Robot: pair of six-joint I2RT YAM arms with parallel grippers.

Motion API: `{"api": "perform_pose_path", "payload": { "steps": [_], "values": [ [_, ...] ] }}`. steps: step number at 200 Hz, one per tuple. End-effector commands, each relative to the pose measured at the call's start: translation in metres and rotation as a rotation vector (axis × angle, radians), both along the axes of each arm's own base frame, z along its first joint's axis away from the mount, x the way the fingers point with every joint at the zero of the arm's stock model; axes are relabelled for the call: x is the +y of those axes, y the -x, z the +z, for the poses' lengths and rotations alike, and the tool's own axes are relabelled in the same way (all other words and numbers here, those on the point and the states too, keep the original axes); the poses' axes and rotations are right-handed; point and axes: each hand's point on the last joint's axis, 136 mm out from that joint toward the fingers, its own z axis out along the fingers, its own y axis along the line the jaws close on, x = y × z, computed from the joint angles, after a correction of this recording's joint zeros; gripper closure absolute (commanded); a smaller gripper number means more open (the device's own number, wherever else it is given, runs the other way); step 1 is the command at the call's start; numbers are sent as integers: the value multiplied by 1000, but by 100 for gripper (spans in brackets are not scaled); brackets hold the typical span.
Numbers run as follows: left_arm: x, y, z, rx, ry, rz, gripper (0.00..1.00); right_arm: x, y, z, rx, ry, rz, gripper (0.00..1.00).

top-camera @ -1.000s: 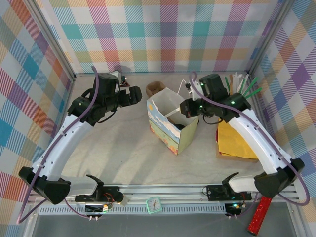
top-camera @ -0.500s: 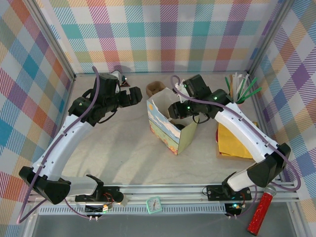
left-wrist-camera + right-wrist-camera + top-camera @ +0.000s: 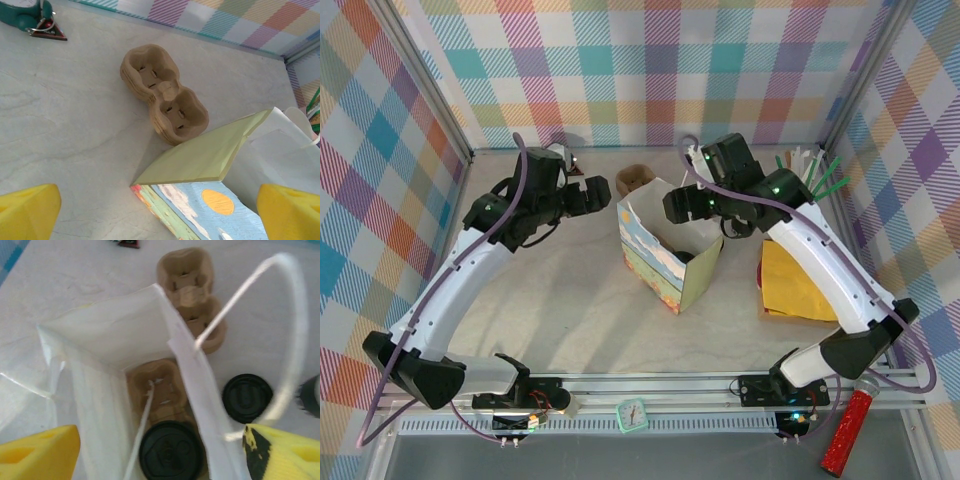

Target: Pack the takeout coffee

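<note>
A pale marbled table [image 3: 570, 300] sits inside plaid walls, with the paper bag [image 3: 665, 262] upright at its middle. The right gripper [image 3: 678, 207] hangs over the bag's mouth, fingers spread wide and holding nothing. The takeout coffee [image 3: 172, 452] stands inside the bag, black lid up, in a pulp carrier [image 3: 157, 385] on the bag's floor. The left gripper [image 3: 595, 190], left of the bag, is likewise spread and empty.

The step looks like letting go and pulling out. Rise straight up with fingers apart: the bag's white handle [image 3: 280, 315] loops just beside one finger, and a snag could tip the bag.

A second ago this gripper was at the bag's right edge; now it is over the opening. The left arm has barely moved.
</note>
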Motion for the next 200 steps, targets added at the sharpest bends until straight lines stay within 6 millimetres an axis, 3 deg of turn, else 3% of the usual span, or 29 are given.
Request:
{"api": "perform_pose_path", "payload": {
  "steps": [1, 16, 49, 82, 100, 112, 132, 200],
  "values": [
    [-17, -2, 21, -50, 35, -77, 0, -47, -1, 14, -40, 52, -181, 9],
    [-24, -3, 28, -59, 52, -113, 0, -73, 0, 9, -17, 57, -281, 0],
    [-37, -3, 49, -87, 90, -180, 0, -137, 14, -22, 142, 21, -535, 1],
    [-56, 0, 60, -84, 136, -269, 0, -175, 40, -69, 278, 47, -648, 1],
    [-67, 4, 61, -81, 129, -316, 0, -180, 53, -102, 395, 56, -650, 1],
    [-72, 7, 62, -86, 121, -334, 0, -181, 62, -122, 461, 92, -638, 12],
    [-74, 10, 62, -88, 124, -345, 0, -178, 74, -150, 560, 120, -625, 21],
    [-77, 15, 61, -102, 117, -371, 0, -186, 98, -197, 684, 210, -637, 33]
  ]
}}
